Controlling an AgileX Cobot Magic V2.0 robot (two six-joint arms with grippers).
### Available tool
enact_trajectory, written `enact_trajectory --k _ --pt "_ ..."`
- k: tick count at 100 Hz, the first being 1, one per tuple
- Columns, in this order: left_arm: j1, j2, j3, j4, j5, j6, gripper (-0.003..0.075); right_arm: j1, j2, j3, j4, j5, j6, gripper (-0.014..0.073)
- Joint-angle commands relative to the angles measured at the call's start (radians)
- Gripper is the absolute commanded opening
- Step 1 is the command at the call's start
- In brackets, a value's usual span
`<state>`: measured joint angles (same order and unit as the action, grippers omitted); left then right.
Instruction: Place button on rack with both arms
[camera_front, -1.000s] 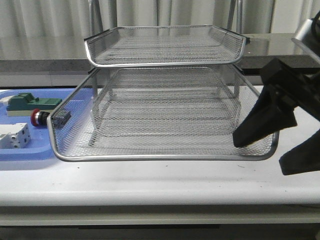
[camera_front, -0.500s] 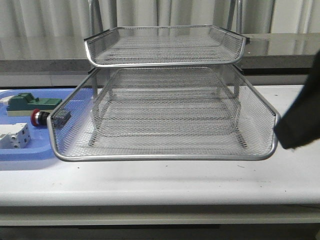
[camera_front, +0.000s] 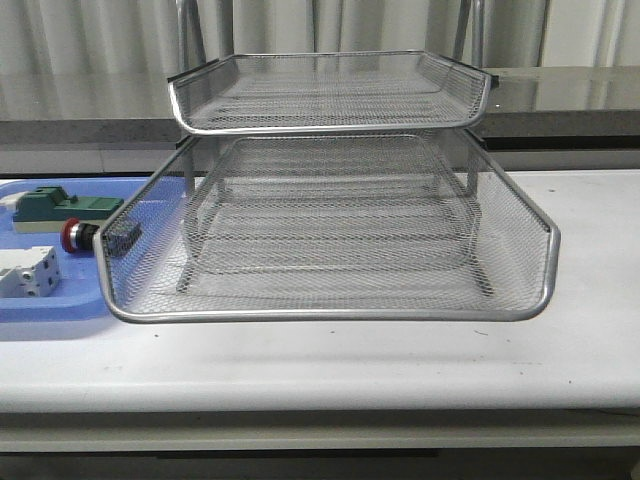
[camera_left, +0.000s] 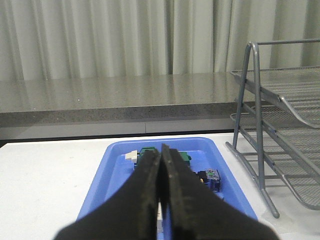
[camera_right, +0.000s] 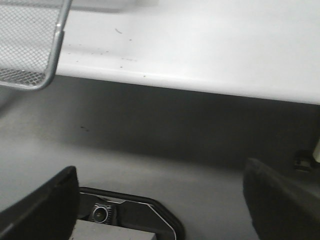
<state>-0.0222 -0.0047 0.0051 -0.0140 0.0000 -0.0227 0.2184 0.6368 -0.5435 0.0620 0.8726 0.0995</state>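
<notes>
Gone from the front view is the right arm; its claw (camera_right: 160, 205) hangs spread beyond the bench (camera_right: 200, 45) edge. Left claw (camera_left: 161, 200), pressed together and empty, hovers over the tray (camera_left: 102, 185), so the button (camera_front: 76, 235) is not yet picked for the rack (camera_front: 330, 230).

Front view: level, close on the rack (camera_front: 330, 200), tray (camera_front: 60, 320) at left edge. Left wrist: looks low across the counter (camera_left: 45, 170), sharing tray (camera_left: 112, 170) and rack (camera_left: 280, 115). Right wrist: beyond counter edge, rack corner (camera_right: 30, 45) upper left.
</notes>
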Motion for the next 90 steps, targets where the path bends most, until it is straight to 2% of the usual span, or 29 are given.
enact_trajectory --k 1,31,40,52,71,81,83,90 --pt "-0.001 -0.030 0.033 0.000 -0.074 -0.005 -0.0020 -0.003 -0.049 -0.072 -0.080 0.023 0.028 0.0654" --pt "-0.001 -0.030 0.033 0.000 -0.074 -0.005 -0.0020 -0.003 -0.113 -0.219 -0.173 0.179 0.028 0.0653" --pt "-0.001 -0.030 0.033 0.000 -0.074 -0.005 -0.0020 -0.003 -0.125 -0.230 -0.181 0.182 0.028 0.0617" --pt "-0.001 -0.030 0.033 0.000 -0.074 -0.005 -0.0020 -0.003 -0.134 -0.230 -0.189 0.166 0.028 0.0473" --pt "-0.001 -0.030 0.033 0.000 -0.074 -0.005 -0.0020 -0.003 -0.134 -0.230 -0.189 0.160 0.028 0.0106" --pt "-0.001 -0.030 0.033 0.000 -0.074 -0.005 -0.0020 -0.003 -0.134 -0.230 -0.189 0.163 0.028 -0.0053" --pt "-0.001 -0.030 0.033 0.000 -0.074 -0.005 -0.0020 -0.003 -0.134 -0.230 -0.189 0.165 0.028 -0.0075" --pt "-0.001 -0.030 0.033 0.000 -0.074 -0.005 -0.0020 -0.003 -0.134 -0.230 -0.189 0.167 0.028 -0.0067"
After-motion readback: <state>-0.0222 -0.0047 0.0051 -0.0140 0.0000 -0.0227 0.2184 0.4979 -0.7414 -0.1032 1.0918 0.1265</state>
